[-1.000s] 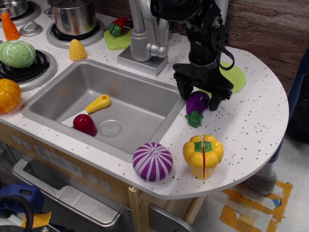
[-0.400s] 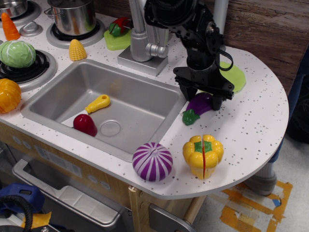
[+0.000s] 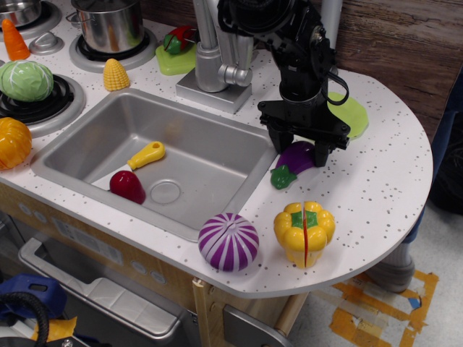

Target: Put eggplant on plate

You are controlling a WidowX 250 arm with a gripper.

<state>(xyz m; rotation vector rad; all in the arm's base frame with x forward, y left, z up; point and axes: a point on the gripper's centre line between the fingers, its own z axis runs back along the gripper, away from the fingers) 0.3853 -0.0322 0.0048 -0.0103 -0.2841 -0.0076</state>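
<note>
The purple eggplant (image 3: 298, 157) lies on the speckled counter just right of the sink, with its green stem cap pointing down-left. My gripper (image 3: 299, 148) is lowered over it. The black fingers (image 3: 277, 140) stand on either side of the eggplant's body, and the jaws are open. The lime-green plate (image 3: 352, 116) lies flat just behind and to the right of the gripper. It is partly hidden by the arm and has nothing on the part that shows.
The sink (image 3: 210, 152) holds a dark red piece (image 3: 127, 186) and a yellow piece (image 3: 147, 154). A striped purple vegetable (image 3: 228, 242) and a yellow pepper (image 3: 304, 228) stand near the front edge. The faucet (image 3: 213, 58) is behind, left of the arm.
The eggplant has turned, its stem swinging left toward the sink edge. The gripper has hardly moved and stays low over it, with the finger gap unchanged.
</note>
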